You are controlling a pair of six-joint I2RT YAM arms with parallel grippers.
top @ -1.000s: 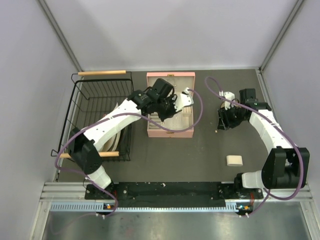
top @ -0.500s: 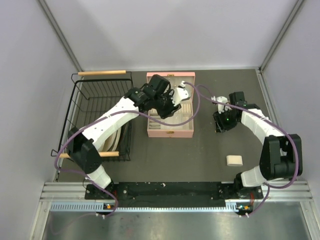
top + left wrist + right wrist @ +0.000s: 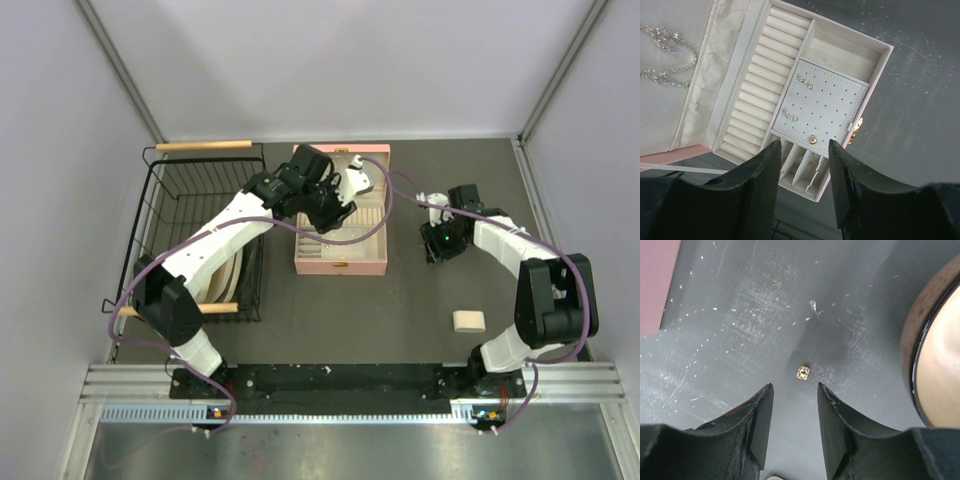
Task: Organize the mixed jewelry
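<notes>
While the left gripper (image 3: 803, 143) hangs over the open pink box (image 3: 879, 59), its two fingers stand apart and nothing is between them. A silvery chain (image 3: 666, 56) lies on the cream lining of the lid, at the far left of this view. Its strands run mostly left to right. On the dotted panel sit two short sparkling earrings (image 3: 805, 82), both slanted the same way, and near the panel's lower edge one round gold stud (image 3: 812, 139).

The right gripper (image 3: 795, 386) is also parted and holds nothing. Just ahead of its gap, a tiny square gold piece (image 3: 803, 372) lies alone on the table (image 3: 740, 315). It is too small to show a long side. The wooden bowl (image 3: 922, 320) is near it on the right, and a corner of the pink box is further off on the left, so bare table lies on both sides.

The table is dark grey, scratched and full of pale specks. From above, a black wire basket (image 3: 160, 200) stands left of the box, a pale block (image 3: 468, 321) lies near the right arm's base, and light grey walls (image 3: 330, 70) close three sides.
</notes>
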